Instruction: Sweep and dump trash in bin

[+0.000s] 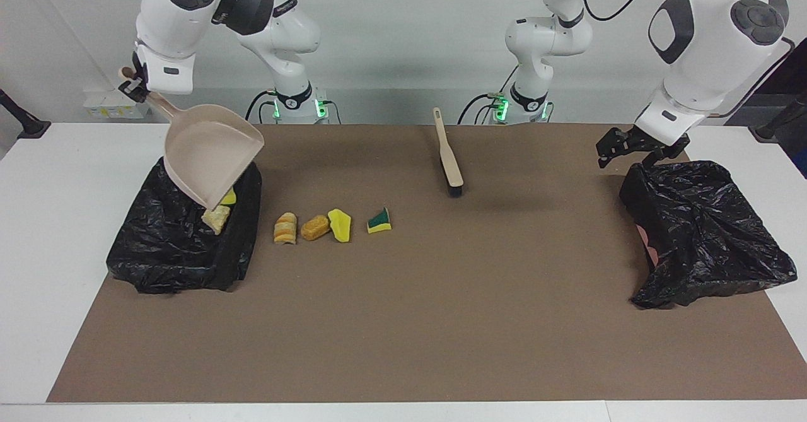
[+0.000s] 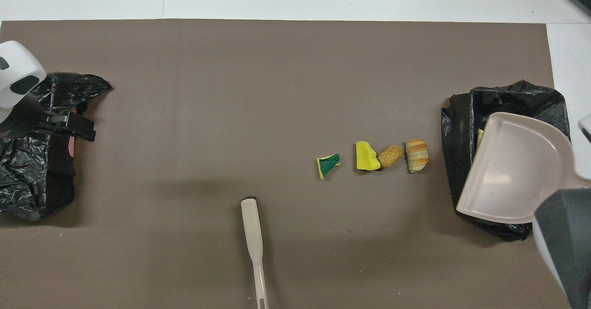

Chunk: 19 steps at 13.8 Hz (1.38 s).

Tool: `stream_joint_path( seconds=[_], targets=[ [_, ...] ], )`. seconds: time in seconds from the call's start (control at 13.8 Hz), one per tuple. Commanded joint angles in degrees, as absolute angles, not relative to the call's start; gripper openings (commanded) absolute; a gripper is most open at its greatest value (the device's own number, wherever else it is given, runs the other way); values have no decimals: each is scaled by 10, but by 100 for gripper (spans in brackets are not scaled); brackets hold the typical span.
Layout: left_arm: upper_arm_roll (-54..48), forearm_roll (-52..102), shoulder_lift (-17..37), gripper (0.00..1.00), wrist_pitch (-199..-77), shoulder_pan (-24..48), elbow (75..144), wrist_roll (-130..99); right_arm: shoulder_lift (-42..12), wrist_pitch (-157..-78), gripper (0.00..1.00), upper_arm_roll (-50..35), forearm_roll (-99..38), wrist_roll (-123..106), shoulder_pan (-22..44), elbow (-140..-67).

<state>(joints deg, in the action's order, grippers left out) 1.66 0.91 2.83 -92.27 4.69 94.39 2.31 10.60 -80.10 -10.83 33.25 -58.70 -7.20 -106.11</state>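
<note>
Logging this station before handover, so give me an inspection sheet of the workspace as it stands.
Surface: brown mat on white table.
Job's things: four scraps in a row on the mat; dustpan tipped over black-lined bin, scraps inside; brush lying nearer the robots.
Clutter: second black-lined bin at the left arm's end.
Grippers: right gripper shut on dustpan handle; left gripper open, empty, over second bin's edge.
Cables: at the arm bases.
Surroundings: nothing seen.
</note>
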Motion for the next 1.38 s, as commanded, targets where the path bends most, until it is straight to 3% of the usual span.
stream_joint_path(
  seconds=[0.0, 0.22, 0.36, 0.58, 0.8, 1.31],
  targets=[
    [11, -3, 20, 100, -909, 40, 937, 33, 107, -793, 0, -133, 205, -415, -74, -1051],
    [11, -3, 20, 100, -918, 39, 937, 33, 96, -830, 0, -190, 73, -154, -67, -1050],
    [11, -3, 20, 100, -918, 40, 937, 33, 54, -870, 0, -212, 48, 1, -21, -1044],
    [11, -3, 20, 100, -918, 40, 937, 33, -30, -912, 0, -212, 41, 175, 54, -1001],
    [11, -3, 20, 100, -918, 40, 937, 33, -119, -1020, 0, -211, 43, 291, 126, -953],
    [11, -3, 20, 100, -918, 40, 937, 33, -359, -1084, 0, -202, 94, 417, 243, -724]
  ],
)
